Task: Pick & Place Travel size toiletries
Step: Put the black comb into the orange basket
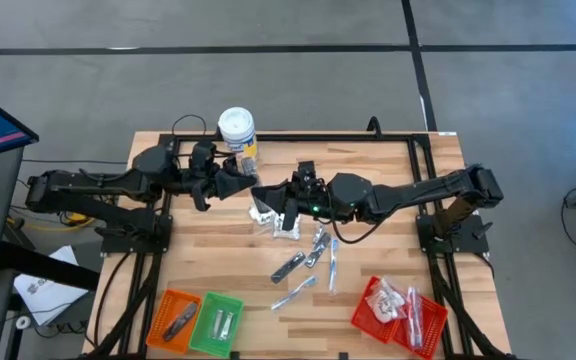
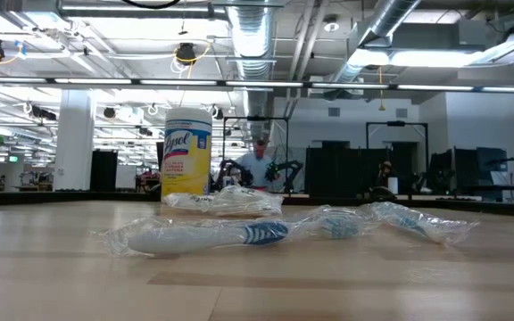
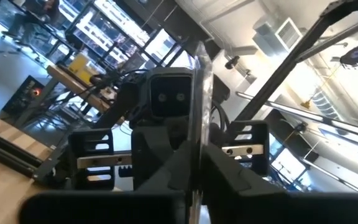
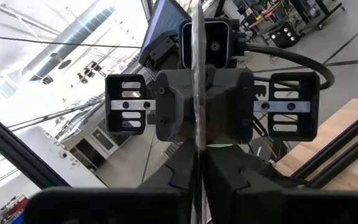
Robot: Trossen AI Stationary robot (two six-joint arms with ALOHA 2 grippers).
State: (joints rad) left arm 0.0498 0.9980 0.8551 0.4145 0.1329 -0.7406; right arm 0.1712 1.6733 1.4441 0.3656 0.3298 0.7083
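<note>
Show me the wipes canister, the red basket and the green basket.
wipes canister [image 1: 237, 125], high view, on its white lid.
red basket [image 1: 362, 318], high view, on its left rim.
green basket [image 1: 204, 318], high view, on its left rim.

Hidden or unresolved items:

- The item held edge-on between the two grippers appears only as a thin silvery strip [image 4: 197, 74]; its type cannot be determined, and its lower end is hidden between the dark fingers [image 4: 229, 180].
- The contents of the orange basket [image 1: 174, 318], green basket [image 1: 216, 322] and red basket [image 1: 400, 314] are too small to be identified.
- The base of the yellow canister [image 2: 186, 152] is hidden behind wrapped sticks [image 2: 205, 236].
</note>
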